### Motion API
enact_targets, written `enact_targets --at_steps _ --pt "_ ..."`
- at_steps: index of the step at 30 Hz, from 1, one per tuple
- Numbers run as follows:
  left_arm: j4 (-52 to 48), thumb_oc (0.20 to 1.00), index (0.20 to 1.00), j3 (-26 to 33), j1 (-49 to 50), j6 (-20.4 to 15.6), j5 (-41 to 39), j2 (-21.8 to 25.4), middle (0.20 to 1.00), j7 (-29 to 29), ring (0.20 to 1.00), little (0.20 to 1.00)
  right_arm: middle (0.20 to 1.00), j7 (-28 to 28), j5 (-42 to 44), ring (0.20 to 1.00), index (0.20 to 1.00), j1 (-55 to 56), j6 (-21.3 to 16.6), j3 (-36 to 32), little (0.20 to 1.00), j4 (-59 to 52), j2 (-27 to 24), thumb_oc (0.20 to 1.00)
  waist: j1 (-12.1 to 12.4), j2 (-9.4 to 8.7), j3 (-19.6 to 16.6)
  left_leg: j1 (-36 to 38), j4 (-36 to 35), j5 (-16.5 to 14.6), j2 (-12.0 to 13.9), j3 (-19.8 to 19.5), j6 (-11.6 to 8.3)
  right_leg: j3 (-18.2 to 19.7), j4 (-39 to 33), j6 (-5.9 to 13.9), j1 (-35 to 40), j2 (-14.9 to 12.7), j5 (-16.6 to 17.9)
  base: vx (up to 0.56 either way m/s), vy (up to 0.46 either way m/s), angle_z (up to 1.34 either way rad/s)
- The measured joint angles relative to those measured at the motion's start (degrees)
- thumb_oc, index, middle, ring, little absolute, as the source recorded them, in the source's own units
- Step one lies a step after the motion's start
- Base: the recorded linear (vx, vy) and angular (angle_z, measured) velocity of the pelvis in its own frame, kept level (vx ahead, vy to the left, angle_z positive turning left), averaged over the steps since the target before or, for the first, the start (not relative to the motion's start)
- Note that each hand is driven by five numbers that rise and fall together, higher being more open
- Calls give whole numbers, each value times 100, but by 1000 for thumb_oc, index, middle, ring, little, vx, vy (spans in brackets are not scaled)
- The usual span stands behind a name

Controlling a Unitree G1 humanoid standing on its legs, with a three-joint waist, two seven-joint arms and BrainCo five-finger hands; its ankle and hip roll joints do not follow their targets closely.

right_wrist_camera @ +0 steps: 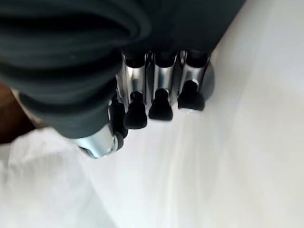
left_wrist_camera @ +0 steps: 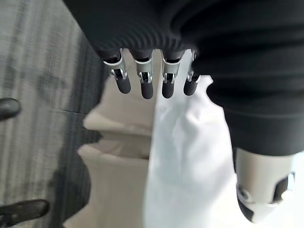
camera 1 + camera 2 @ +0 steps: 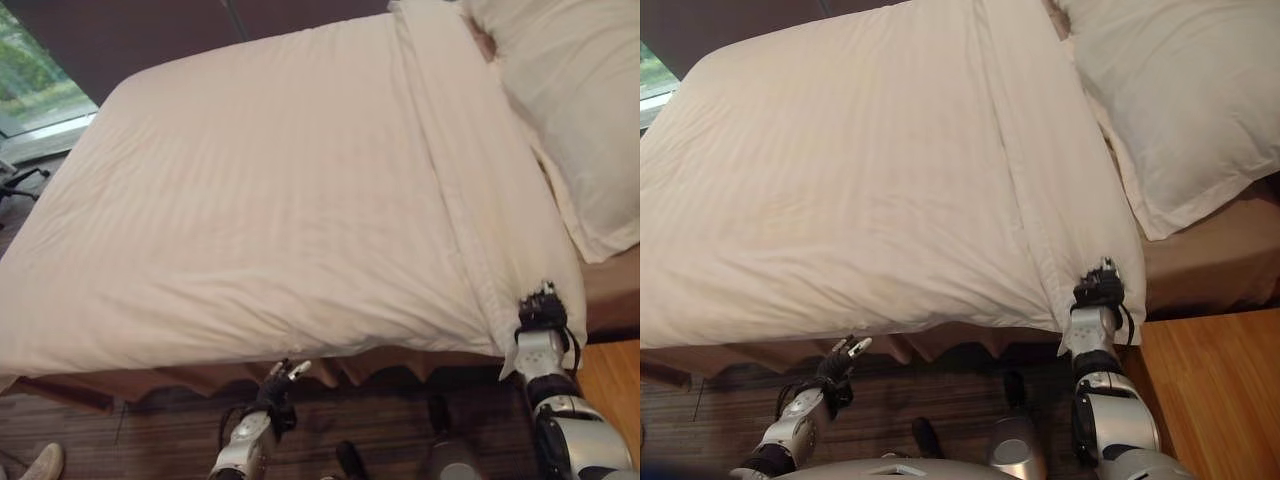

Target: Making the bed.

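Duvet (image 3: 270, 200) lies spread nearly smooth across our bed (image 3: 1210, 260), pillow (image 3: 1180, 90) at the head. Our right hand (image 3: 1100, 288) moves quickly at its folded corner, fingers nearly closed; our left hand (image 3: 282, 382) hangs loose-fingered below the edge. Little remains.

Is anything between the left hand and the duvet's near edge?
Nothing visible. The left hand hangs just below the duvet edge with open air between. The right hand is already at the duvet's corner by the pillow.
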Motion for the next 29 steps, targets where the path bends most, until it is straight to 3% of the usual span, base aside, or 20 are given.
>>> enact_targets --at_steps 1,2,7,9,10,11,12,14,16,19,23,29 --pt "1 1000 1000 33 0 -2 -67 -1 1000 8 1000 1000 200 -114 5 200 200 124 104 -71 200 236 -17 200 -29 2 1 -13 0 -16 -7 72 5 65 0 9 -58 -2 11 3 21 -30" --pt "-2 1000 1000 103 -1 1 -95 -4 1000 17 1000 1000 1000 -220 -4 1000 1000 504 242 -107 1000 413 -60 1000 -153 42 21 -73 0 -22 -30 132 13 119 0 27 -163 -10 31 1 15 -32" --pt "-55 1000 1000 242 35 -11 -447 -16 1000 173 1000 1000 1000 -426 -570 1000 1000 1220 416 236 1000 384 -171 1000 -358 113 144 -64 -1 -42 -29 371 42 362 0 49 -289 32 83 -142 171 -28" --pt "216 1000 1000 422 -43 -247 -550 -371 1000 268 1000 1000 1000 -387 -1366 1000 1000 1448 505 373 1000 248 -334 1000 -367 58 317 84 5 -56 -60 230 71 263 145 33 -182 24 139 -189 158 5" --pt "46 1000 1000 395 181 -79 -549 -420 1000 201 1000 1000 1000 -430 -1928 1000 1000 1880 743 782 1000 -328 -474 1000 -321 -10 340 279 2 -129 -51 197 12 246 42 47 64 37 76 -29 -9 11" --pt "28 1000 1000 456 262 -104 -548 -360 1000 206 1000 1000 1000 -399 -2210 1000 1000 1973 637 918 1000 -462 -513 1000 -299 -26 335 356 1 -143 -28 205 1 277 11 9 136 18 37 0 0 0" --pt "38 1000 1000 485 305 -91 -535 -341 1000 213 1000 1000 1000 -385 -2379 1000 1000 1917 611 980 1000 -477 -502 1000 -294 -200 320 367 2 -158 -22 223 18 279 12 10 137 37 35 -11 19 -13" --pt "17 1000 1000 314 300 -45 -426 -228 1000 186 1000 1000 1000 -390 -2888 1000 1000 1833 824 1538 1000 -905 -507 1000 -270 -366 263 365 2 -146 -15 225 29 251 37 15 137 35 58 -8 8 -4" --pt "-120 1000 1000 298 327 -39 -127 -254 1000 171 1000 1000 1000 -244 -3670 1000 1000 2024 834 1972 1000 -1771 -487 1000 -258 -644 205 464 2 -129 15 201 35 229 16 9 237 54 64 1 39 6" --pt "-218 1000 1000 168 458 -29 312 -221 1000 173 1000 1000 1000 -158 -4222 1000 1000 2158 775 2154 1000 -2306 -453 1000 -245 -859 55 538 1 -129 34 195 35 219 8 9 322 61 63 1 20 2" --pt "-720 1000 1000 142 672 22 709 -168 1000 188 1000 1000 1000 -155 -4430 1000 1000 2456 817 2161 1000 -2775 -369 1000 -223 -970 -75 558 2 -127 31 54 38 82 10 17 435 37 48 12 20 16" --pt "-1308 1000 1000 -99 802 46 1424 103 1000 190 1000 1000 1000 -38 -4914 1000 1000 2852 784 2290 1000 -3129 -356 1000 -225 -963 -219 754 1 -124 42 -87 45 -65 9 46 716 27 -9 19 28 13"
